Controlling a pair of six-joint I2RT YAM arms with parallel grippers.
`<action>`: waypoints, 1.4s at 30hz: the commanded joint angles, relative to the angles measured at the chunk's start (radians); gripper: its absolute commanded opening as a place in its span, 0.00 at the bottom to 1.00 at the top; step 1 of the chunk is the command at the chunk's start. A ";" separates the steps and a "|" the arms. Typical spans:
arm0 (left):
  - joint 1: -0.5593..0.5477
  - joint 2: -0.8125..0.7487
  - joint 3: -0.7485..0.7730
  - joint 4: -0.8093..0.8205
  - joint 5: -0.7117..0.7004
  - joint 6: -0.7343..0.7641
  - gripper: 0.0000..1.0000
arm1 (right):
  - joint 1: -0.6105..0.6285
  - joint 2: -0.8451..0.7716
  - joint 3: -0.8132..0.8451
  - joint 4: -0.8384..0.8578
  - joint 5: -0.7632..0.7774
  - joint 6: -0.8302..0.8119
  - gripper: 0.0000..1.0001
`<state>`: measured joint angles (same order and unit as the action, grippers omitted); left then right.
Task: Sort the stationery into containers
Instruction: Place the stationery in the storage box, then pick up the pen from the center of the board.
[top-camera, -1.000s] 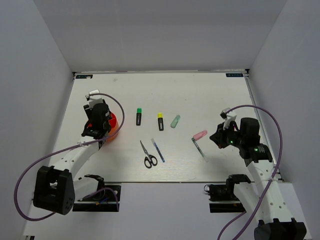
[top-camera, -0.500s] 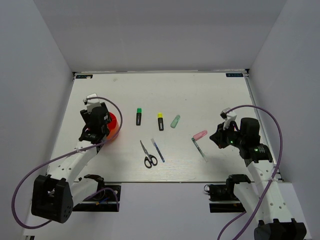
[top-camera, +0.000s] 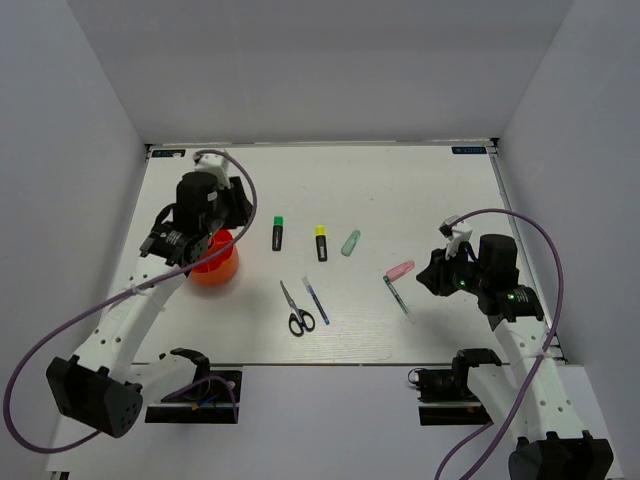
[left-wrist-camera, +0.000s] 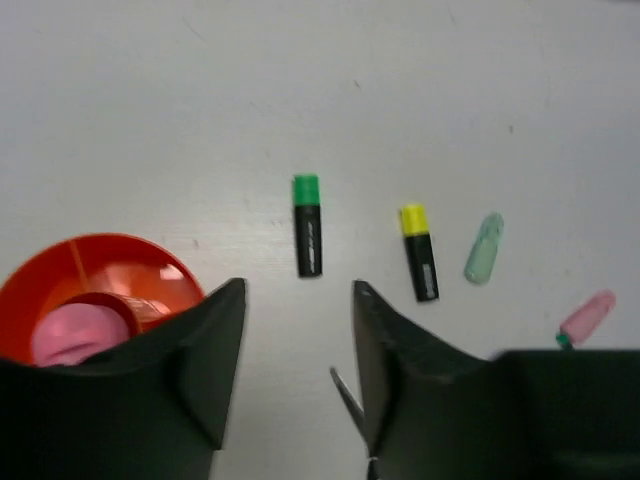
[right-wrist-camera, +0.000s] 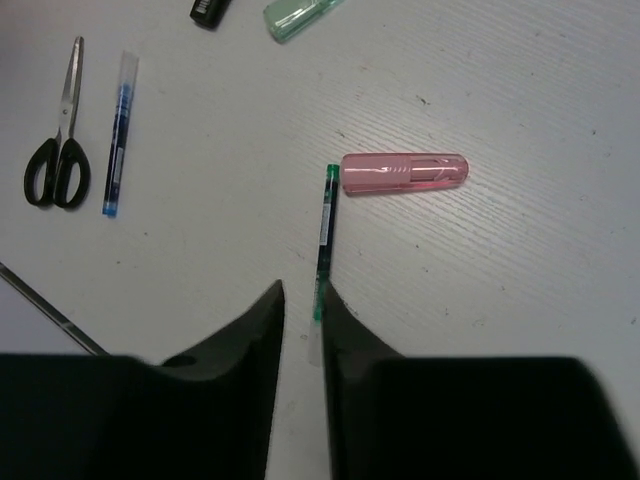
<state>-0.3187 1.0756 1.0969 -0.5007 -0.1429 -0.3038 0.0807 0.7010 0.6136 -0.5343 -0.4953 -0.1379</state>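
Seven loose pieces lie on the table to the right of the red-orange cup (top-camera: 214, 266). Farthest from the cup is the clear pen (right-wrist-camera: 323, 235), just beside the pink highlighter (right-wrist-camera: 403, 172). The pen looks light, stiff and slick, likely to roll or skid. A pinch across the barrel nearer its middle should hold better than one at the tip. The right gripper (right-wrist-camera: 300, 298) hovers well above the table, to the right of the pen. Its jaws are a narrow slot apart, with nothing in the gap. The scissors (right-wrist-camera: 60, 165) and blue pen (right-wrist-camera: 119, 132) lie nearer the cup. The left gripper (left-wrist-camera: 298, 290) hangs above the cup, jaws moderately apart and empty. Something pink already sits inside the cup.
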 joint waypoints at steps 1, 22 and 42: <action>-0.054 0.046 0.002 -0.164 0.080 0.025 0.61 | 0.004 0.000 0.035 -0.004 0.000 -0.005 0.31; -0.085 0.914 0.570 -0.305 0.157 0.054 0.56 | 0.021 0.134 0.087 -0.038 0.060 -0.012 0.40; -0.057 1.083 0.623 -0.303 0.049 0.008 0.57 | 0.042 0.143 0.083 -0.043 0.070 -0.012 0.40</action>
<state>-0.3805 2.1681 1.6825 -0.8150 -0.0696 -0.2775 0.1184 0.8490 0.6586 -0.5774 -0.4244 -0.1417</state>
